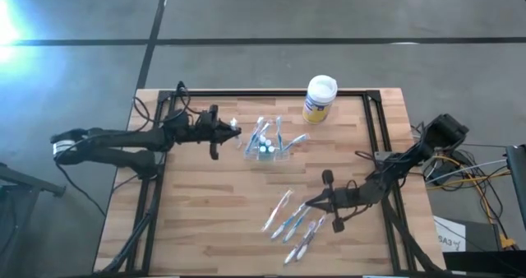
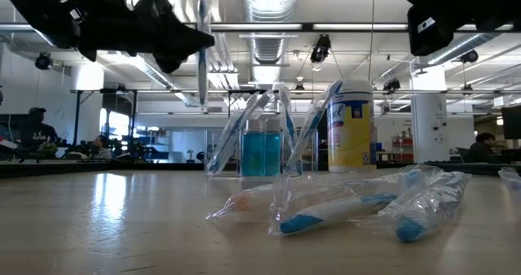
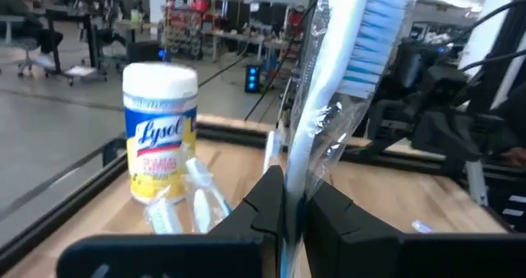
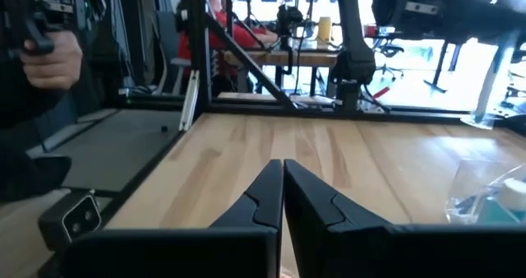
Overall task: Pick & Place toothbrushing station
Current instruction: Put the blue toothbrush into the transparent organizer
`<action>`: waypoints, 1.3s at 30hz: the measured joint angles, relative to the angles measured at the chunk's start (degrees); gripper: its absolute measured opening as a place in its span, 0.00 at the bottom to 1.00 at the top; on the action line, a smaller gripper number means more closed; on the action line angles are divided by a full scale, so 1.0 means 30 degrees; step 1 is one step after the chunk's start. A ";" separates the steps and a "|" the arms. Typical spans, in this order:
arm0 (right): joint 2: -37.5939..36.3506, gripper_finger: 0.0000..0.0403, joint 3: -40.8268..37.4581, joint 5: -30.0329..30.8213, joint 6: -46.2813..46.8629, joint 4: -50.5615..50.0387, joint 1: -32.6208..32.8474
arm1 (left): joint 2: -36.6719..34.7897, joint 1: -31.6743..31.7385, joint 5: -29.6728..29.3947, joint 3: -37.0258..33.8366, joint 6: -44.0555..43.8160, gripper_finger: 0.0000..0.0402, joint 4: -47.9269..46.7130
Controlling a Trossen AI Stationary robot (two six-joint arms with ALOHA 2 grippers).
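The clear plastic holder (image 1: 267,144) stands mid-table with several toothbrushes and small white-capped bottles of blue liquid in it; it also shows in the low view (image 2: 262,145). My left gripper (image 1: 236,131) is just left of the holder, above the table, shut on a clear-wrapped white toothbrush with blue bristles (image 3: 345,56). My right gripper (image 1: 307,205) is shut high over the near right of the table, at the far end of several wrapped toothbrushes (image 1: 292,220) lying flat on the wood. Nothing shows between its fingers (image 4: 283,187). My left gripper pinches the wrapped toothbrush's handle (image 3: 289,187) between its two fingers, wrapper included. The fingers come level from the table's left and lie across the brush. The brush stands upright in the low view (image 2: 202,55), lifted clear of the table.
A yellow wipes canister with a white lid (image 1: 319,99) stands at the far edge, right of the holder. Black frame rails (image 1: 374,130) run along the table's sides. Bare wood lies near left (image 1: 197,212). People sit in the room beyond (image 4: 49,56).
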 joint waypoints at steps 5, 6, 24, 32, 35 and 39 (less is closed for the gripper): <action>-0.0653 0.02 -0.0118 0.0007 0.0004 -0.0020 0.0007 | -0.1967 -0.0013 0.0349 -0.0735 -0.0337 0.06 -0.0116; -0.0719 0.02 -0.0119 0.0007 -0.0001 -0.0001 0.0007 | -0.2397 -0.0006 0.0358 -0.0860 -0.0512 0.06 -0.0221; -0.0685 0.02 -0.0127 0.0201 0.0288 -0.0047 -0.0005 | -1.0228 -0.1556 0.1478 -0.2261 -0.0420 0.06 -0.7707; -0.0685 0.02 -0.0127 0.0197 0.0325 -0.0047 0.0000 | -1.3799 -0.1893 0.1035 -0.4640 0.0203 0.06 -0.7794; -0.0685 0.02 -0.0127 0.0197 0.0177 -0.0047 0.0000 | -1.4926 -0.1893 0.1035 -0.5283 0.0488 0.06 -0.7777; -0.0692 0.02 -0.0127 0.0197 -0.0055 -0.0047 -0.0015 | -1.5958 -0.1893 0.1042 -0.5919 0.0502 0.06 -0.7520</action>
